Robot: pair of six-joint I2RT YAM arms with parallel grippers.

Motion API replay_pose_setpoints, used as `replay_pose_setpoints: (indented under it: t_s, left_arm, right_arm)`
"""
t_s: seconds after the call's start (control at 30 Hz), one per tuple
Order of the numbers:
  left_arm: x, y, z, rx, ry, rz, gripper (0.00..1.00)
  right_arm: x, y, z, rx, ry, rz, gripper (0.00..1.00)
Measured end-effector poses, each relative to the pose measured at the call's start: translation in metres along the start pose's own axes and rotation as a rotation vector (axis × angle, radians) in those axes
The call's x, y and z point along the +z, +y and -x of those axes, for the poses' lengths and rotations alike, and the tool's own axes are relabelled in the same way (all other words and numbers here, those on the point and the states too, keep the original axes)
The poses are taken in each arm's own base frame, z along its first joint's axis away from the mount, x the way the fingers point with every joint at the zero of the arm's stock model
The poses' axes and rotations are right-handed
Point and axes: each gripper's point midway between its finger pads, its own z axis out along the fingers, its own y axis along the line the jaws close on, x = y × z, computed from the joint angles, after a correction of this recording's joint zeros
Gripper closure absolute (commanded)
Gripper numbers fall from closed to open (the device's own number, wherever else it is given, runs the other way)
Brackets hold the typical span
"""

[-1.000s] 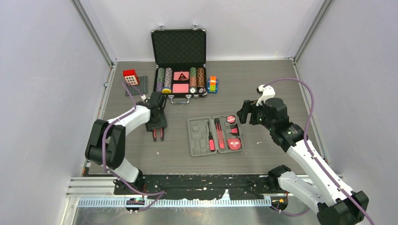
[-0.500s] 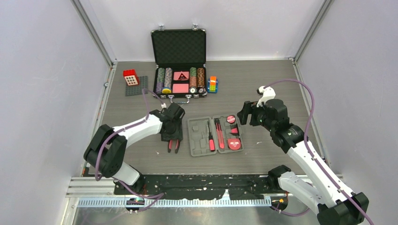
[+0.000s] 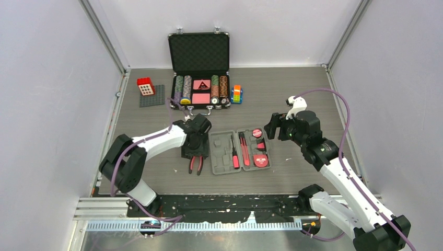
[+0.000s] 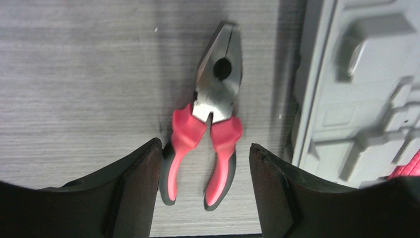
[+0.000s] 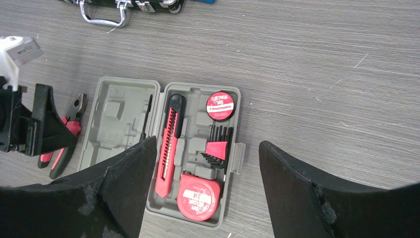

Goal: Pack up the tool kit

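Note:
The grey tool kit case (image 3: 222, 158) lies open in the middle of the table, also seen in the right wrist view (image 5: 116, 116). Its right half holds a red knife (image 5: 167, 148), a tape measure (image 5: 199, 196), hex keys (image 5: 217, 146) and a tape roll (image 5: 220, 105). A screwdriver (image 5: 147, 116) lies by the hinge. The red-and-black pliers (image 3: 196, 164) lie flat on the table just left of the case. My left gripper (image 3: 195, 155) is open above them, with the handles (image 4: 190, 163) loose between its fingers. My right gripper (image 3: 271, 128) hangs open over the case's right side.
A black metal-edged case of poker chips (image 3: 201, 73) stands open at the back. A red block (image 3: 146, 86) sits on a dark baseplate (image 3: 155, 99) at the back left. A stack of coloured bricks (image 3: 237, 94) is right of the black case.
My left arm carried the pliers rightward to the case's left edge, then its jaws widened, leaving them on the table. The right arm has not moved.

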Motion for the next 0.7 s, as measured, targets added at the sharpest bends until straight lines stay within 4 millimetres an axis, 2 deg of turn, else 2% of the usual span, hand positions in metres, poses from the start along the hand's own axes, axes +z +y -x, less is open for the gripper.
replay_pose_setpoints:
  t_s: [0.23, 0.4, 0.47, 0.57, 0.7]
  left_arm:
    - [0.01, -0.008, 0.009, 0.033, 0.024, 0.016, 0.59]
    - [0.009, -0.008, 0.009, 0.036, 0.022, 0.013, 0.86]
    - [0.008, -0.008, 0.009, 0.036, 0.015, 0.008, 0.92]
    - [-0.001, -0.004, 0.009, 0.041, -0.011, -0.003, 0.98]
    - [-0.029, -0.006, 0.022, 0.046, -0.122, -0.067, 1.0]
  right_arm:
    - [0.0, 0.003, -0.003, 0.0, 0.01, 0.017, 0.2]
    - [0.0, 0.004, -0.003, 0.0, 0.013, 0.027, 0.2]
    - [0.0, 0.006, -0.004, 0.0, 0.016, 0.035, 0.2]
    - [0.0, 0.01, -0.005, 0.003, 0.025, 0.059, 0.2]
    - [0.005, 0.018, -0.01, 0.009, 0.051, 0.101, 0.21]
